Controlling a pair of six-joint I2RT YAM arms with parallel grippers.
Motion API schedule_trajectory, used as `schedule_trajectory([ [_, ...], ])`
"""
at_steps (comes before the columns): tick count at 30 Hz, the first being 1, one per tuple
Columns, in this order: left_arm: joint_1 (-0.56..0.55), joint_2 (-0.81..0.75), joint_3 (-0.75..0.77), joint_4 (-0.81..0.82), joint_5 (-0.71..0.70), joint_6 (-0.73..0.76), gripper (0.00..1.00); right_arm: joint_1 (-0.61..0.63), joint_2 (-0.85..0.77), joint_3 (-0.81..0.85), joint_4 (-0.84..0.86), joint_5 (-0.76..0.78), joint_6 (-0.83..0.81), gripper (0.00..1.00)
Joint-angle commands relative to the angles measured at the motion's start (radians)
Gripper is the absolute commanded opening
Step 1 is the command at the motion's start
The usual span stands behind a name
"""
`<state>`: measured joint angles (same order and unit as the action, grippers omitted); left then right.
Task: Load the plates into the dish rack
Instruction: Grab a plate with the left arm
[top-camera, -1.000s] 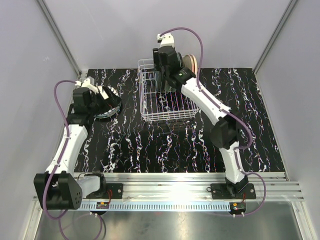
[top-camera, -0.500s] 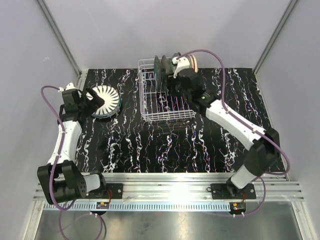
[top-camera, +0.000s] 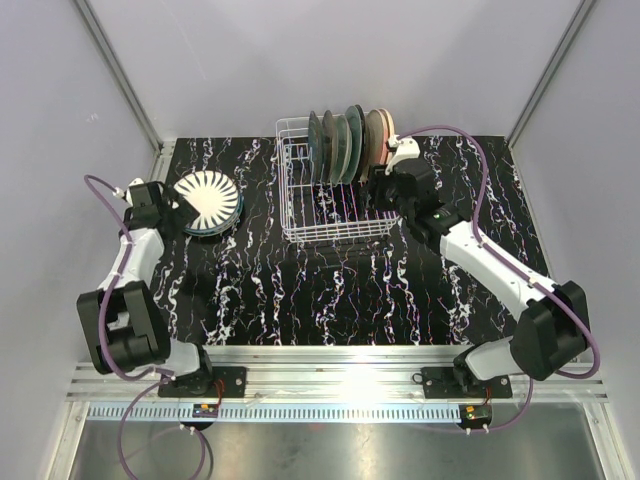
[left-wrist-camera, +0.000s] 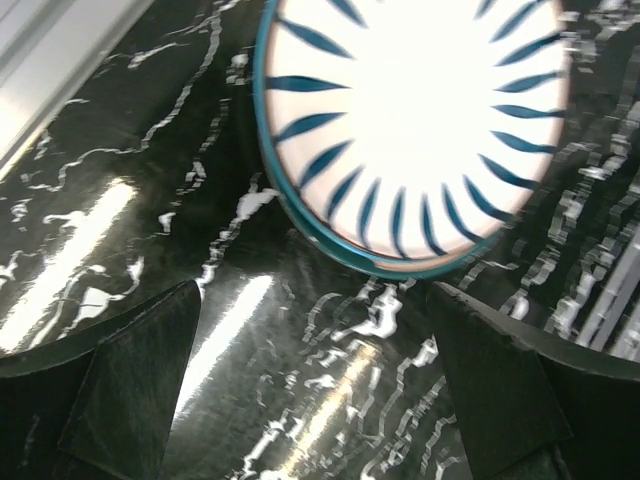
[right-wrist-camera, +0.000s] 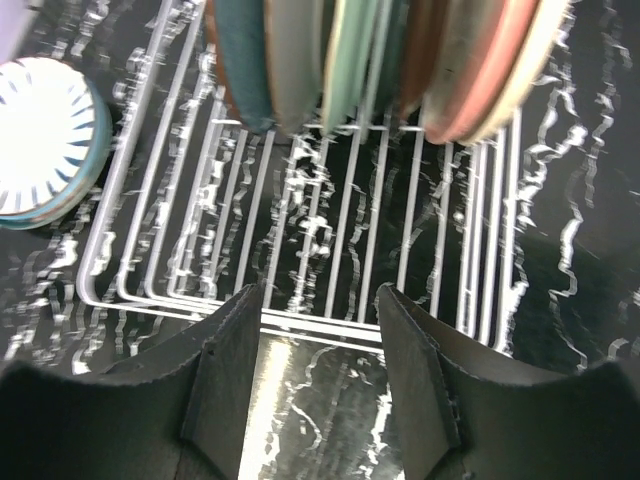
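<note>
Several plates (top-camera: 347, 143) stand upright in the back of the white wire dish rack (top-camera: 300, 228): dark teal, grey, mint-green and orange/peach. They also show in the right wrist view (right-wrist-camera: 350, 60) above the rack's wires (right-wrist-camera: 320, 325). A white plate with dark blue rays and a teal rim (top-camera: 207, 198) lies on a low stack at the left, and shows in the left wrist view (left-wrist-camera: 410, 120). My left gripper (top-camera: 172, 207) is open and empty just left of that plate. My right gripper (top-camera: 378, 190) is open and empty at the rack's right side.
The black marbled tabletop (top-camera: 330, 290) has a metal rail along its left edge (left-wrist-camera: 60, 60). Grey walls enclose the table at the back and sides. The striped plate also shows at the left of the right wrist view (right-wrist-camera: 40, 140).
My right arm has drawn back from over the rack to its right side, leaving the upright plates in view. My left arm has pulled back to the left of the striped plate.
</note>
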<state>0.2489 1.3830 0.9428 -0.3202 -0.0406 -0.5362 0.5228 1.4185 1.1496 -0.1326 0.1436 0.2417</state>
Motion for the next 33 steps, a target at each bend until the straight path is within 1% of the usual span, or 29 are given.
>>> schedule_trajectory([
  [1, 0.006, 0.057, 0.053, 0.053, -0.094, -0.011, 0.99, -0.001, -0.036, 0.009, 0.074, -0.055, 0.033, 0.57],
  [4, 0.012, 0.112, 0.074, 0.055, -0.094, -0.011, 0.99, -0.006, -0.036, 0.004, 0.074, -0.053, 0.03, 0.57],
  [6, 0.024, 0.146, 0.08, 0.058, -0.067, -0.018, 0.98, -0.007, -0.036, 0.004, 0.074, -0.055, 0.03, 0.58],
  [7, 0.032, 0.155, 0.079, 0.076, -0.053, -0.022, 0.94, -0.009, -0.038, 0.007, 0.073, -0.059, 0.031, 0.58],
  [9, 0.067, 0.195, 0.082, 0.084, 0.006, -0.039, 0.91, -0.009, -0.036, 0.007, 0.067, -0.061, 0.031, 0.58],
  [13, 0.125, 0.238, 0.085, 0.089, 0.068, -0.058, 0.83, -0.01, -0.023, 0.005, 0.074, -0.065, 0.036, 0.58],
  [24, 0.135, 0.28, 0.091, 0.092, 0.079, -0.044, 0.81, -0.012, -0.01, 0.007, 0.08, -0.082, 0.041, 0.58],
  [27, 0.135, 0.294, 0.096, 0.092, 0.096, -0.03, 0.78, -0.012, -0.013, 0.006, 0.079, -0.084, 0.044, 0.58],
  [33, 0.135, 0.32, 0.103, 0.089, 0.111, -0.025, 0.77, -0.012, -0.016, 0.007, 0.073, -0.085, 0.042, 0.58],
])
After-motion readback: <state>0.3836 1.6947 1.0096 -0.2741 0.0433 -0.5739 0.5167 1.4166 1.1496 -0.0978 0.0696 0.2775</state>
